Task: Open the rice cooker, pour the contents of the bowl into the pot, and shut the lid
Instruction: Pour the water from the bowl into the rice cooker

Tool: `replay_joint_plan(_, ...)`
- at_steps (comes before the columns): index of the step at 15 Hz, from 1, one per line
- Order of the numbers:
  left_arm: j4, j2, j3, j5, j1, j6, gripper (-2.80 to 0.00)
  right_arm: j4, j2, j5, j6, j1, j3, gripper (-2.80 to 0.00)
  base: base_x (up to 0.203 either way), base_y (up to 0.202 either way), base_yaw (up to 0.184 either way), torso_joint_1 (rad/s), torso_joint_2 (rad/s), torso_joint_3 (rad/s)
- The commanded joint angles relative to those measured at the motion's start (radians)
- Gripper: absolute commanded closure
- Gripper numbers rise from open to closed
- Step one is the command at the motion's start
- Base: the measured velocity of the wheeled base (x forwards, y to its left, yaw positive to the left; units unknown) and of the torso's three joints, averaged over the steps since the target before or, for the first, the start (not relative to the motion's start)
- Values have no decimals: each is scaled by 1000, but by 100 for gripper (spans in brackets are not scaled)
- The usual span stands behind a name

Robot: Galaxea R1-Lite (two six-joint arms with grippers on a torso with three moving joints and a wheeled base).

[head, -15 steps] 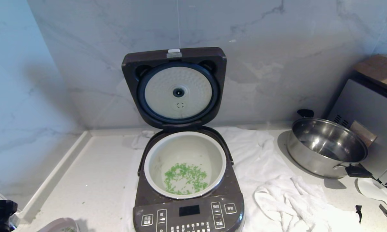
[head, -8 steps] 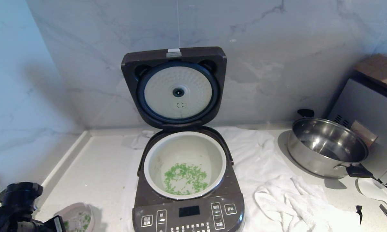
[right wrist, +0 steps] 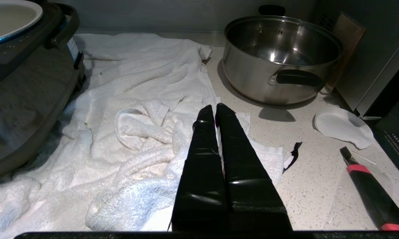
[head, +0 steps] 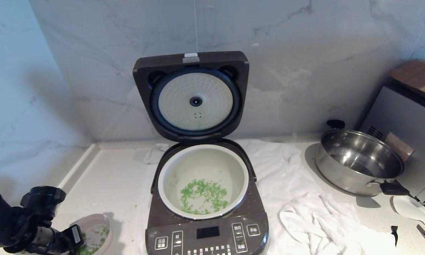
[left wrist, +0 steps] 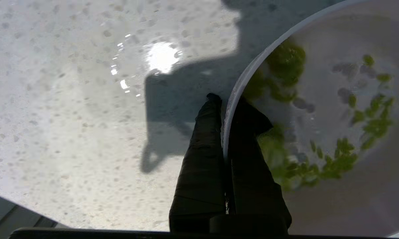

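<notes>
Head view shows the rice cooker (head: 206,198) at the counter's centre with the lid (head: 191,94) raised against the marble wall and green bits (head: 203,196) lying in the pot (head: 202,180). At the lower left, the left gripper (left wrist: 224,106) pinches the rim of the bowl (head: 95,235), one finger inside and one outside, with more green bits in it. Right gripper (right wrist: 215,111) hangs over the white towel (right wrist: 146,132), fingers pressed together, near the steel pan (right wrist: 279,56)

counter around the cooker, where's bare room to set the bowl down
Bare counter lies left of the cooker, between it and the wall ledge, beyond the bowl. Right of the cooker is crowded: towel, then steel pan; only small gaps by the pan.
</notes>
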Motion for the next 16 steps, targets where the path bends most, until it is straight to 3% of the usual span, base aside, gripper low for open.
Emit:
replay_joint_plan(1,3,-3,-32,16,-42,-14,0,0,1,0,0,1,0,0,0,0,0,0,0,0)
replay_joint_plan(4,10,10,-86,64,-99,-43,0,0,1,0,0,1,0,0,0,0,0,0,0,0)
replay_joint_plan(9,179,44,-242,63,-109,-92,0,0,1,0,0,-1,0,0,0,0,0,0,0,0)
replay_joint_plan(16,328,41,-381,54,-150,-127,0,0,1,0,0,1,0,0,0,0,0,0,0,0)
